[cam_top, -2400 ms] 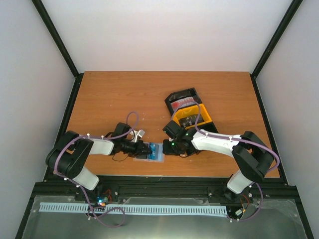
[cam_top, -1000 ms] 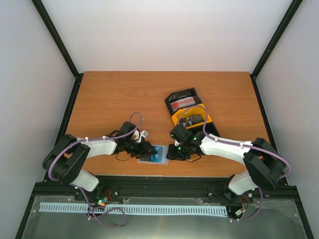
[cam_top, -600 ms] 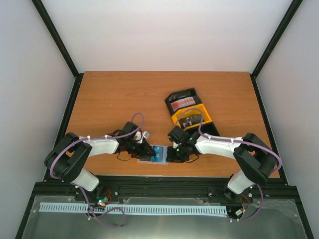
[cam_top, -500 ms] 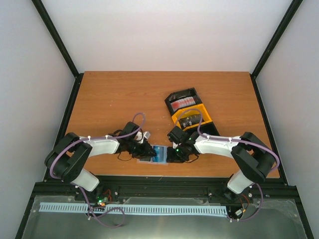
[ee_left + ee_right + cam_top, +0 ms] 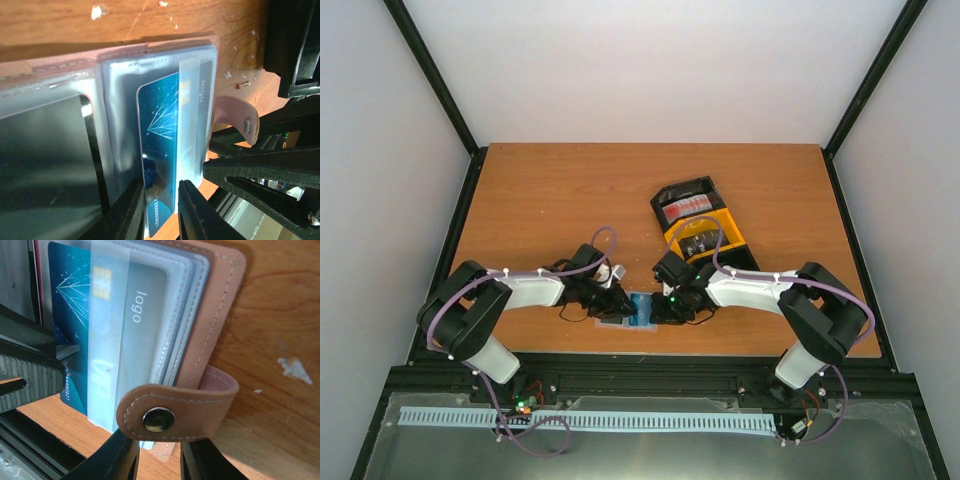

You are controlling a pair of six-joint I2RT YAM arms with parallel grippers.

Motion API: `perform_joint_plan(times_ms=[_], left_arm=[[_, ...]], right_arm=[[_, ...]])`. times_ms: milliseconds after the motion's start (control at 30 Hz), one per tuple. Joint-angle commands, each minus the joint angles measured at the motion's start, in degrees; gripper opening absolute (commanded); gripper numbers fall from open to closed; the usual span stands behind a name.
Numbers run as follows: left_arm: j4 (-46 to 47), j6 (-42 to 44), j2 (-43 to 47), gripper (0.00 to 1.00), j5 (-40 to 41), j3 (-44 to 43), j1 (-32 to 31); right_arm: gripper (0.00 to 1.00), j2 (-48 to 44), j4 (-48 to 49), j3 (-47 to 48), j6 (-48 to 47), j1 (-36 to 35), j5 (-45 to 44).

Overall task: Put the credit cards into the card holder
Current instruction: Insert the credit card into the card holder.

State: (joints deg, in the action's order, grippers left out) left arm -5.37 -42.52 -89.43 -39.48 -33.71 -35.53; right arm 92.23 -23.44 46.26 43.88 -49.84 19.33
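Note:
The tan card holder point(image 5: 632, 322) lies open near the table's front edge; its cover point(image 5: 150, 47) and snap strap point(image 5: 175, 410) show in the wrist views. A blue credit card point(image 5: 160, 125) sits partly inside a clear pocket, its near end sticking out toward my left gripper point(image 5: 623, 303). That gripper's fingers point(image 5: 30, 380) close on the protruding end. My right gripper point(image 5: 657, 308) is at the strap side, its jaws narrow around the holder's edge point(image 5: 220, 300), with the tips hidden under the strap. Red cards point(image 5: 685, 205) lie in the tray.
A black-and-yellow three-compartment tray point(image 5: 732, 238) stands behind and to the right of the right gripper. The table's front edge and a black rail lie just below the holder. Cables loop over both wrists.
My left gripper has moved right and my right gripper slightly toward the table's front edge; both are still at the card holder. Less of the blue card shows between them.

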Motion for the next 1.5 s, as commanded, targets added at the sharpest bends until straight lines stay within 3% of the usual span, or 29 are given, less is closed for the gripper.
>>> perform_joint_plan(times_ms=[0,167,433,767,1467], left_arm=[[1.16,1.93,-1.13,0.2,-2.03,-1.48,-0.67],[1.42,2.9,-1.65,0.16,-2.22,-1.53,-0.67],[1.72,4.32,-1.84,0.01,-2.91,-1.62,-0.68],[6.51,5.26,-0.59,0.01,-6.66,0.59,-0.52],[15.7,3.32,-1.59,0.01,-17.06,5.06,3.89]], right_arm=[[0.25,0.02,0.41,0.35,-0.47,0.27,-1.5],[0.25,-0.11,0.41,0.28,-0.33,0.28,-1.67],[0.25,-3.26,0.09,-0.53,0.63,0.28,-3.49],[0.29,-9.91,3.89,-2.88,1.73,0.94,-0.69],[0.33,-7.24,16.99,-9.38,4.82,4.81,9.22]])
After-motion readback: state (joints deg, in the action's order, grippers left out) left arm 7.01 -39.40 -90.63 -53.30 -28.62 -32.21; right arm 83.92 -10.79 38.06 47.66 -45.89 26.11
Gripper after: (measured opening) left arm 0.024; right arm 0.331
